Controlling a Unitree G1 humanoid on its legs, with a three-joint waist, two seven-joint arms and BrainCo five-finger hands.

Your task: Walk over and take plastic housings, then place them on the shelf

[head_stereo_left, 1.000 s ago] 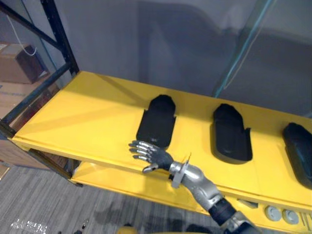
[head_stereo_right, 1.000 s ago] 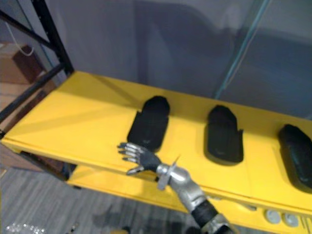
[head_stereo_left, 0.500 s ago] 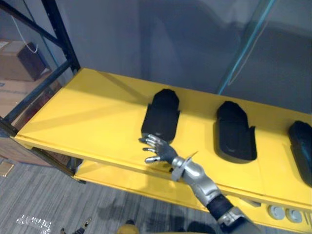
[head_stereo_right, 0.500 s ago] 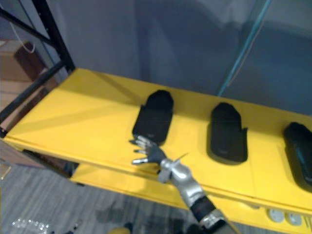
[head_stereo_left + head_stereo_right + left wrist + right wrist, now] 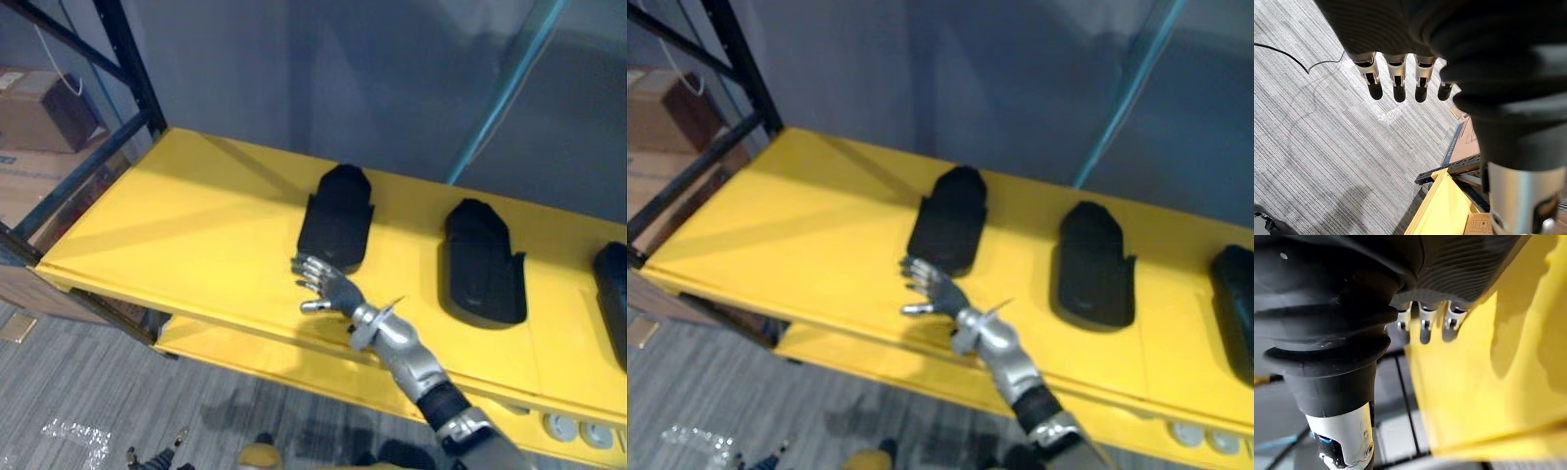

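Three black plastic housings lie flat in a row on the yellow shelf (image 5: pixel 186 230): a left one (image 5: pixel 336 217), a middle one (image 5: pixel 480 262) and a right one (image 5: pixel 614 294) cut off by the view's edge. My right hand (image 5: pixel 321 286) is open over the shelf's front part, fingers spread, just short of the left housing's near end and holding nothing. In the right wrist view its fingers (image 5: pixel 1422 328) are straight above the yellow surface. My left hand (image 5: pixel 1396 83) hangs open over the grey carpet, empty.
A black rack upright (image 5: pixel 127 59) and brace frame the shelf's left end, with a cardboard box (image 5: pixel 39 108) behind it. A teal pole (image 5: pixel 500 93) slants at the back. A lower yellow shelf (image 5: pixel 294 367) holds round grey parts (image 5: pixel 568 428) at the right.
The camera has shifted, so the shelf sits further right and higher. My right hand has turned slightly, its fingers still pointing left but a little more up.
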